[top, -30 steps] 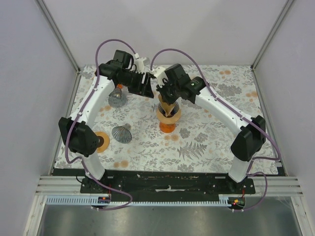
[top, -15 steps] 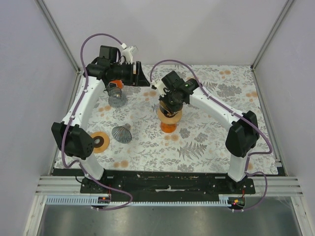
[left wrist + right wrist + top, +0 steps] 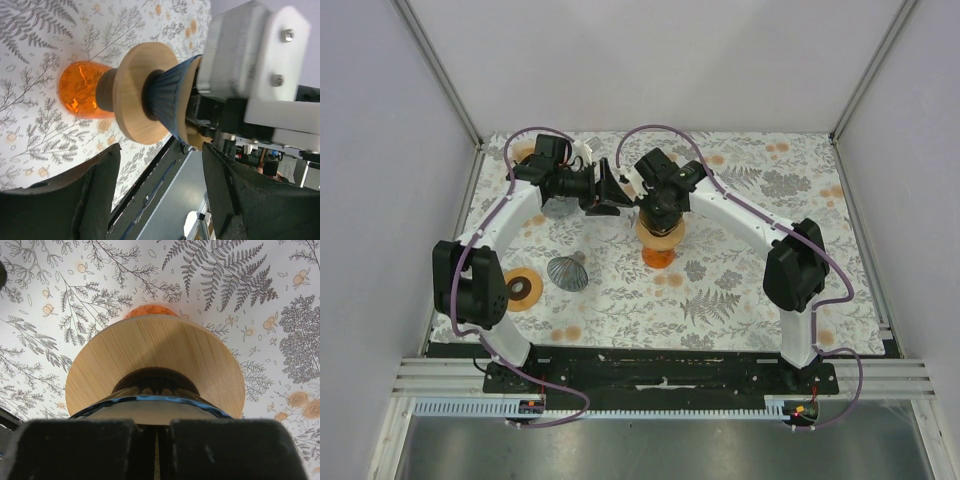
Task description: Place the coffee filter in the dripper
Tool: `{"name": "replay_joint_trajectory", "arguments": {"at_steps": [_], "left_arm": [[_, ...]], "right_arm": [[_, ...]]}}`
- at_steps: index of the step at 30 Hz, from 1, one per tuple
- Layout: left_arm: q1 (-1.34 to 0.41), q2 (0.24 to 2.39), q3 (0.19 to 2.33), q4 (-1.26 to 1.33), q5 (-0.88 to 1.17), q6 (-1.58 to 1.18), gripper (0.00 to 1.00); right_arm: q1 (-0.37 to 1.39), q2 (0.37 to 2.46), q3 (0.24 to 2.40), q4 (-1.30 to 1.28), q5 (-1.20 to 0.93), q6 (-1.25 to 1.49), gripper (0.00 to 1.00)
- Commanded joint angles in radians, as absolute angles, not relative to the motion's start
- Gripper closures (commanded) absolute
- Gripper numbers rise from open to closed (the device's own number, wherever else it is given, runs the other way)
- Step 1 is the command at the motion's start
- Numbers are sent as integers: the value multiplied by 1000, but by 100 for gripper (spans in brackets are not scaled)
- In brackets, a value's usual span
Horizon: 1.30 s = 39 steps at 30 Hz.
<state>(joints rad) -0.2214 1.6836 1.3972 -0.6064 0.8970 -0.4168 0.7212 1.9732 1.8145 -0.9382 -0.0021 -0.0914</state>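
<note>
Right pincer (image 3: 155, 427) pinching the coffee filter (image 3: 189, 85) inside the blue dripper (image 3: 167, 97), left pincer (image 3: 160, 155) hovering beside it, jaws standing wide open, over the floral bench (image 3: 740, 290).

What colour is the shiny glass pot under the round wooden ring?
The shiny glass pot is bright, see-through orange. The left wrist view shows it best.

Floral table (image 3: 740, 290) — carafe (image 3: 659, 259), cone (image 3: 567, 272), wooden ring (image 3: 528, 291).
</note>
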Motion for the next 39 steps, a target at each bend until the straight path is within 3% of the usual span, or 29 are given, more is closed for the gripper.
{"name": "replay_joint_trajectory", "arguments": {"at_steps": [1,4,8,14,18,33,39], "left_arm": [[-247,1652,1394,-480,979,-509,28],[-276,1657,1367,-459,963,-521,32],[-282,1667,1350,-434,940,-540,44],[-302,1669,1355,-417,936,-548,47],[-310,1674,1321,-414,919,-546,60],[-310,1664,1325,-443,884,-497,66],[-308,1663,1325,-443,882,-492,66]], "right_arm": [[724,1979,1783,-917,34,-35,100],[726,1980,1786,-916,28,-35,100],[726,1979,1798,-916,20,-32,100],[726,1970,1810,-913,9,-25,100],[726,1962,1828,-908,-24,-20,100],[719,1824,1876,-911,-61,-100,100],[715,1755,1887,-910,-124,-188,93]]}}
